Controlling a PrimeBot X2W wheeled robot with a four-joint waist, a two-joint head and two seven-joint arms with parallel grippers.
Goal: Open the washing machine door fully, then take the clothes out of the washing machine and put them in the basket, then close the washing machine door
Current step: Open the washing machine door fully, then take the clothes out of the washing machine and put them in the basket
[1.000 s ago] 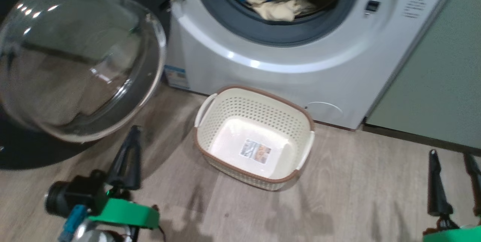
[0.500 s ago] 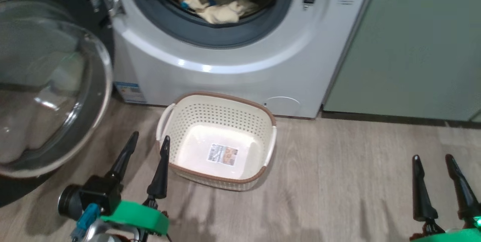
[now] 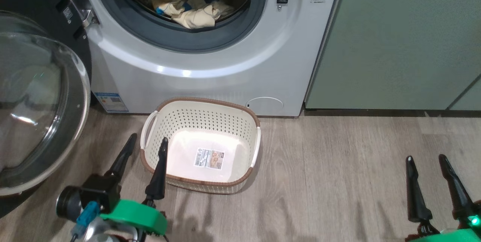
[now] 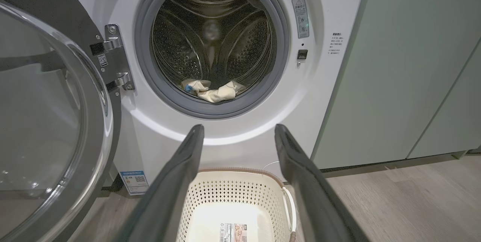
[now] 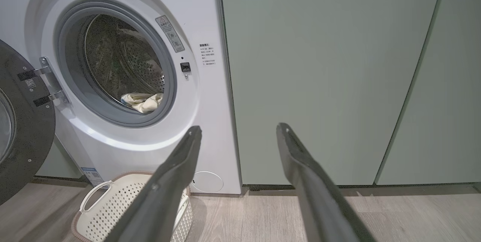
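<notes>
The white washing machine [image 3: 210,69] stands ahead with its door [image 3: 37,103] swung open to the left. Pale-yellow clothes [image 3: 188,7] with a small blue piece lie low in the steel drum, also seen from the left wrist [image 4: 214,91] and the right wrist [image 5: 144,101]. On the floor before the machine sits the cream basket [image 3: 210,101], holding nothing. My left gripper [image 3: 148,139] hovers open at the basket's near left corner, aimed at the drum [image 4: 239,127]. Far to the right, my right gripper [image 3: 426,158] is open and empty, facing the cabinet [image 5: 238,127].
Pale green cabinets [image 3: 394,39] run right of the machine. The open door's glass bowl bulges out over the floor close to my left arm. Wood-look floor [image 3: 338,182] spreads between the basket and my right gripper.
My left gripper has gone from shut to open. The head camera has turned, sliding the machine, door and basket leftward in the picture.
</notes>
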